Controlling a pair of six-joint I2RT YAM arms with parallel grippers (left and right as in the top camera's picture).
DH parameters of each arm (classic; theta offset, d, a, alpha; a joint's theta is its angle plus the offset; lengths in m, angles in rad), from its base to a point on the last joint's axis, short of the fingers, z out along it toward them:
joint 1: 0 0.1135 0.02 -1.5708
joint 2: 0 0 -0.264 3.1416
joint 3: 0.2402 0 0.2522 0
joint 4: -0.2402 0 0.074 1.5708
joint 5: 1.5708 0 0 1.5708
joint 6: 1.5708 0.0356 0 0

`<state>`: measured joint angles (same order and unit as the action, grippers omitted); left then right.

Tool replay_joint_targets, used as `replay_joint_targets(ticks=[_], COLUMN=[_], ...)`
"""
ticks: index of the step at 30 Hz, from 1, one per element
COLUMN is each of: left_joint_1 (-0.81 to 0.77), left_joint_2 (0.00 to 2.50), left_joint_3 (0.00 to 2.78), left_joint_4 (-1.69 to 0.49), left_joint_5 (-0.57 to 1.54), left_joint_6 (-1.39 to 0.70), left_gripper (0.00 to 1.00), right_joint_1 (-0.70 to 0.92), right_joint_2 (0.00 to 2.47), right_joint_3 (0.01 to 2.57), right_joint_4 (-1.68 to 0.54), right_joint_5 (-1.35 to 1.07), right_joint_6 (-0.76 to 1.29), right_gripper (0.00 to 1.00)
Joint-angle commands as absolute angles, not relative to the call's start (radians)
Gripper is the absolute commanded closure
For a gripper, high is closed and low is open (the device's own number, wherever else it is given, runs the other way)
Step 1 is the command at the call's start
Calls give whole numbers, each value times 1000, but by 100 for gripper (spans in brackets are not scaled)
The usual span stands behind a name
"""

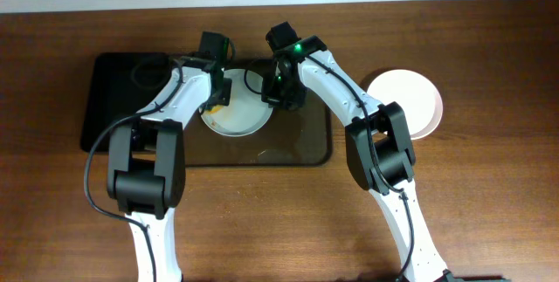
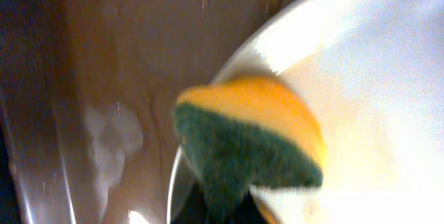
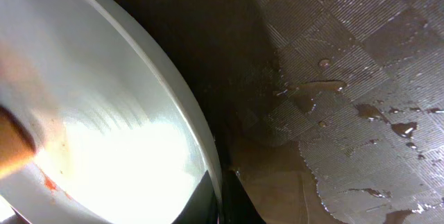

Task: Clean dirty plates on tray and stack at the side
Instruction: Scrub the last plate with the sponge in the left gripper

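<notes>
One dirty white plate [image 1: 238, 116] with orange-brown smears lies on the dark brown tray [image 1: 301, 142]. My left gripper [image 1: 214, 97] is shut on a yellow and green sponge [image 2: 250, 141], which presses on the plate's [image 2: 374, 78] left rim. My right gripper [image 1: 281, 94] is shut on the plate's right rim [image 3: 201, 141], one finger on each side [image 3: 222, 207]. A red-orange smear shows low on the plate in the right wrist view. A clean white plate stack [image 1: 406, 103] sits on the table to the right. How many plates it holds cannot be told.
A black rectangular bin [image 1: 122, 99] stands left of the tray, touching it. The tray's textured floor [image 3: 361, 78] is wet, with water patches and drops. The wooden table [image 1: 279, 221] runs in front, and both arms cross it.
</notes>
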<state>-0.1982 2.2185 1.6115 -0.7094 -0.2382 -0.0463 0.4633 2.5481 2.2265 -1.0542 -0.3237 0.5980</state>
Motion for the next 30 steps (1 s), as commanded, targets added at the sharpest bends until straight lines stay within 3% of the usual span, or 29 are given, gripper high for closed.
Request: replay_joint_targets(ticks=[1, 3, 7, 12, 15, 17, 19, 22, 24, 27, 30], left_joint_1=[-167, -167, -129, -10, -31, -47, -39, -30, -38, -51, -84], left_joint_2=[2344, 2344, 2344, 2344, 2344, 2344, 2348, 2371, 2375, 2375, 2374], left_joint_3=[1570, 1650, 1661, 1661, 1660, 1660, 1660, 1660, 1661, 1661, 1677], left_joint_4=[-936, -1042, -1007, -965, -1071, -1032, -876, -683, -624, -822, -991], left_joint_5=[95, 440, 445, 416, 607, 614, 500, 406, 144, -132, -115], left_joint_6=[116, 393, 405, 232, 406, 413, 236, 158, -20, -131, -96], left_gripper=[100, 100, 100, 100, 100, 99, 100, 100, 100, 100, 99], right_joint_1=[457, 457, 439, 403, 397, 394, 392, 392, 392, 392, 392], right_joint_2=[2578, 2578, 2578, 2578, 2578, 2578, 2578, 2578, 2578, 2578, 2578], right_joint_3=[2224, 2224, 2224, 2222, 2221, 2221, 2221, 2221, 2221, 2221, 2221], right_joint_4=[-1062, -1062, -1053, -1040, -1031, -1032, -1032, -1032, -1032, -1032, -1032], right_joint_5=[-307, -329, -444, -532, -543, -543, -543, -542, -542, -538, -538], right_joint_6=[602, 591, 506, 440, 438, 438, 438, 438, 438, 437, 438], right_gripper=[96, 96, 96, 96, 96, 96, 96, 96, 96, 96, 96])
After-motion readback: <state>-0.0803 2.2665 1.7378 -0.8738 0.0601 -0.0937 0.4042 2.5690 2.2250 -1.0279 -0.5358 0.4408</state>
